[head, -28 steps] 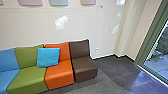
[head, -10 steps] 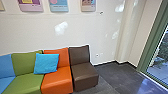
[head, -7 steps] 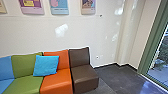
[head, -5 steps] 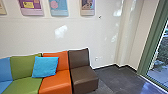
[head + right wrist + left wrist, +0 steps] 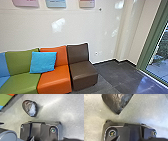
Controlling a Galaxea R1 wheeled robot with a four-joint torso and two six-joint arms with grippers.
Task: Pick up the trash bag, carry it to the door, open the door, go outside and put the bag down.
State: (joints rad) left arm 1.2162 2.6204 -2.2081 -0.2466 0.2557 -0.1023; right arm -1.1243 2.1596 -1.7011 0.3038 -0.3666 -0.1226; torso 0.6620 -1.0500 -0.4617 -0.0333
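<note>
Trash bag shown against the floor, apart from the row of seats

The dark, crinkled trash bag (image 5: 29, 108) lies in view against the pale grey floor (image 5: 52, 110), apart from the row of seats (image 5: 53, 81); whether it hangs or rests there, I cannot tell. Its surface has a pale sheen, and it narrows to a blunt point. How far open the left claw and the right claw are, and whether either one has hold of the bag, I cannot tell.

The row runs from a blue seat (image 5: 3, 65) through a green seat (image 5: 21, 81) and an orange seat (image 5: 61, 55) to a brown seat (image 5: 82, 72) at its end. A bright blue cushion (image 5: 43, 62) leans against the row where green meets orange. Behind the row stands a white wall (image 5: 77, 31) with a patch of light on it, and high above the row are the lower parts of three posters (image 5: 56, 3). Past the brown end of the row, beyond dark tiles, is a green frame (image 5: 150, 41) with glass (image 5: 160, 61), paving and plants showing through it.
</note>
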